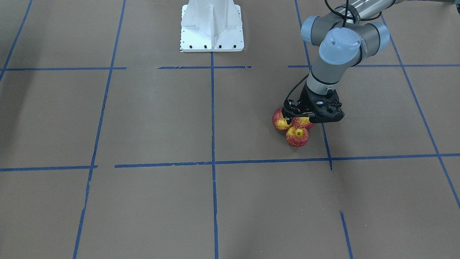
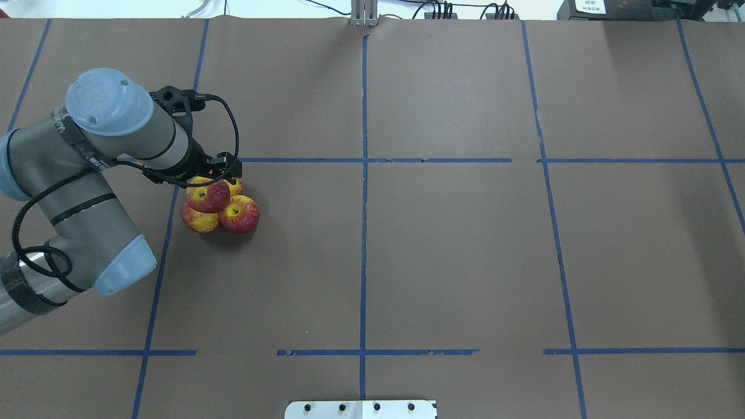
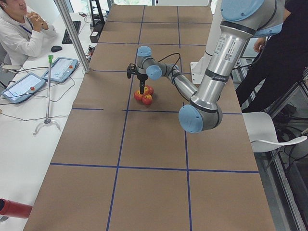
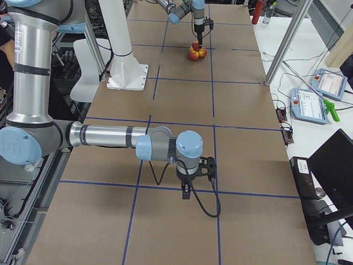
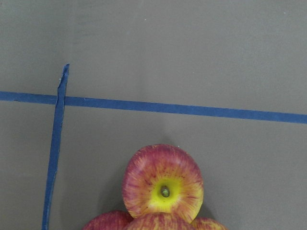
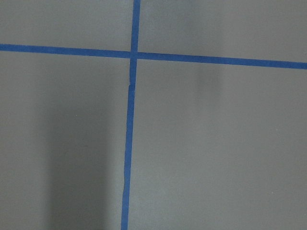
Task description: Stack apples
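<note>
Looking over the feeds, I count four small apples [image 2: 238, 213] on the left half of the brown counter [image 2: 465, 262], red with yellow streaks and yellow-green stem dimples. Three touch one another on the counter; the fourth apple [image 2: 208, 196] rests on top. My left gripper [image 3: 142, 85] is right at that top one, but I cannot tell whether it grips or has let go. My right gripper [image 4: 186, 192] hangs well apart over blue tape [image 6: 128, 143]; it holds nothing, but I cannot tell whether it is open or closed either.

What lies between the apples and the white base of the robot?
Only brown paper crossed by blue tape lies between the apples and the white base, shown in the front-facing view.
</note>
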You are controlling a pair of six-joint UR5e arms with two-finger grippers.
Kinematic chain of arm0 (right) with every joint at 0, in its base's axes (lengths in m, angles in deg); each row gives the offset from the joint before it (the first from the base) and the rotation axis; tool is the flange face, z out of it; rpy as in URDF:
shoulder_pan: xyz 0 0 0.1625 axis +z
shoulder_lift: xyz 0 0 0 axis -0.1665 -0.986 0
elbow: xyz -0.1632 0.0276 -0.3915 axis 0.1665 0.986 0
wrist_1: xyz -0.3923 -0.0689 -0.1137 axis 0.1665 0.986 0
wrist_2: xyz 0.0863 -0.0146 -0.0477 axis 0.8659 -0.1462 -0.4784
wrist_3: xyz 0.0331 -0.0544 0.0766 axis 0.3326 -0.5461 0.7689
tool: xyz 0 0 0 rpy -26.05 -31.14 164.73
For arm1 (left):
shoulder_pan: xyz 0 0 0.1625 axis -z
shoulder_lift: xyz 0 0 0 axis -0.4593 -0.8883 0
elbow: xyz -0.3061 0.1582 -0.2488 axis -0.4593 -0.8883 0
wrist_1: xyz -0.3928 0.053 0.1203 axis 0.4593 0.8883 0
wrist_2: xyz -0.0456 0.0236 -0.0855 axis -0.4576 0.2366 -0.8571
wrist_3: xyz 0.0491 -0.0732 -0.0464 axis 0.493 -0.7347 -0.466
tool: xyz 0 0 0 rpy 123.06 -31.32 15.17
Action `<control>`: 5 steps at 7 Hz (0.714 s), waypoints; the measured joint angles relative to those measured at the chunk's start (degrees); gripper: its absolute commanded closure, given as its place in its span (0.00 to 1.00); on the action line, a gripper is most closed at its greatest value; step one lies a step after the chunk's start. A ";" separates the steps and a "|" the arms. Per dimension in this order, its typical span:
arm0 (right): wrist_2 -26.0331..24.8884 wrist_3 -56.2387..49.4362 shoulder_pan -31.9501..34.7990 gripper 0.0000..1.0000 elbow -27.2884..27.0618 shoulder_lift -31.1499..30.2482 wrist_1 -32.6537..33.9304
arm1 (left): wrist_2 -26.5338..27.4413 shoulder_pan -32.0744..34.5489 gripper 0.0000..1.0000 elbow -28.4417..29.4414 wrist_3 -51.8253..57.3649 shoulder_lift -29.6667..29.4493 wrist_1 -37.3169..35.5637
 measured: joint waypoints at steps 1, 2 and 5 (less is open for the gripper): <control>0.00 0.02 0.00 0.00 0.00 0.00 0.00 | -0.09 2.10 0.00 -2.14 2.91 1.31 -0.18; 0.00 0.03 0.00 0.00 0.00 0.00 0.00 | -0.32 4.71 0.00 -4.65 7.04 3.50 -0.24; 0.00 0.00 0.00 0.00 0.00 0.00 0.00 | -9.06 18.25 0.00 -7.95 31.66 14.41 0.24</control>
